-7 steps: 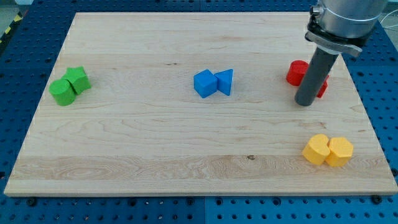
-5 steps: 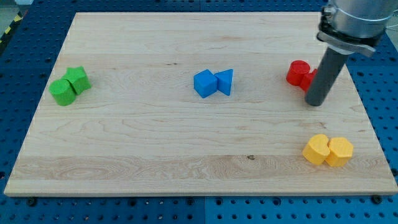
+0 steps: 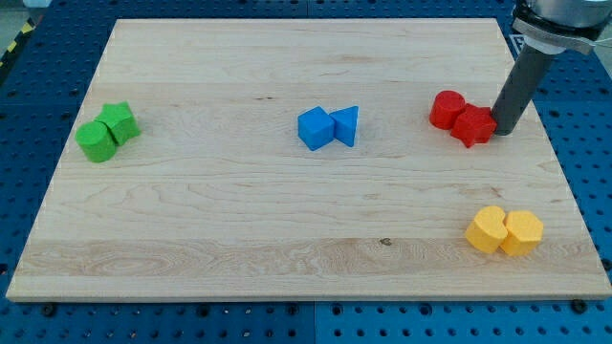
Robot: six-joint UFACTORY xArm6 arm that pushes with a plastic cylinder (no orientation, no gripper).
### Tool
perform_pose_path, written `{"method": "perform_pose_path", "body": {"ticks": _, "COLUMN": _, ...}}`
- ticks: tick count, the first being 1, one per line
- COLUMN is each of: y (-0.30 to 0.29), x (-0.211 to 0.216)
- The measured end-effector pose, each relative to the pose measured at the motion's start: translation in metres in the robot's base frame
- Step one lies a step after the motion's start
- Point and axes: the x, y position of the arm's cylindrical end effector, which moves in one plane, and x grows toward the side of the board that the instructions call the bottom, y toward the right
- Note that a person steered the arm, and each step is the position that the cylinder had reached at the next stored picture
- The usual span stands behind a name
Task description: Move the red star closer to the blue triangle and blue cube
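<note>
Wooden board (image 3: 239, 220) on a blue perforated table (image 3: 29, 115), seen from one camera. The dark rod comes in from the view's top right; my tip (image 3: 504, 132) rests on the board touching, or all but touching, the right side of the red star (image 3: 472, 125). The rod is a bare pusher: it has no jaws and holds nothing. The red star lies near the board's right edge, pressed against a red cylinder (image 3: 446, 110) on its upper left. The blue cube (image 3: 315, 128) and blue triangle (image 3: 346, 125) sit together near the board's centre, well apart from the star, with bare wood between. Two yellow blocks (image 3: 504, 230) lie at the lower right, two green blocks (image 3: 107, 132) at the far left; their shapes are not clear. Judged progress: the tip is placed for a leftward push, but nearly all the travel toward the blue pair is left, and the red cylinder stands partly in the path.
</note>
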Motion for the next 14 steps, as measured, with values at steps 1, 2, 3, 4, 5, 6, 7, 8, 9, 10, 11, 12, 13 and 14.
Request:
{"method": "perform_pose_path", "body": {"ticks": 1, "y": -0.013, "x": 0.000}}
{"method": "perform_pose_path", "body": {"ticks": 2, "y": -0.026, "x": 0.000}}
{"method": "perform_pose_path", "body": {"ticks": 3, "y": -0.039, "x": 0.000}}
{"method": "perform_pose_path", "body": {"ticks": 4, "y": -0.052, "x": 0.000}}
{"method": "perform_pose_path", "body": {"ticks": 5, "y": -0.064, "x": 0.000}}
{"method": "perform_pose_path", "body": {"ticks": 6, "y": -0.075, "x": 0.000}}
{"method": "perform_pose_path", "body": {"ticks": 7, "y": -0.087, "x": 0.000}}
{"method": "perform_pose_path", "body": {"ticks": 8, "y": -0.101, "x": 0.000}}
{"method": "perform_pose_path", "body": {"ticks": 9, "y": -0.115, "x": 0.000}}
{"method": "perform_pose_path", "body": {"ticks": 10, "y": -0.127, "x": 0.001}}
{"method": "perform_pose_path", "body": {"ticks": 11, "y": -0.140, "x": 0.013}}
{"method": "perform_pose_path", "body": {"ticks": 12, "y": -0.155, "x": 0.031}}
{"method": "perform_pose_path", "body": {"ticks": 13, "y": -0.168, "x": 0.052}}
{"method": "perform_pose_path", "body": {"ticks": 14, "y": -0.176, "x": 0.060}}
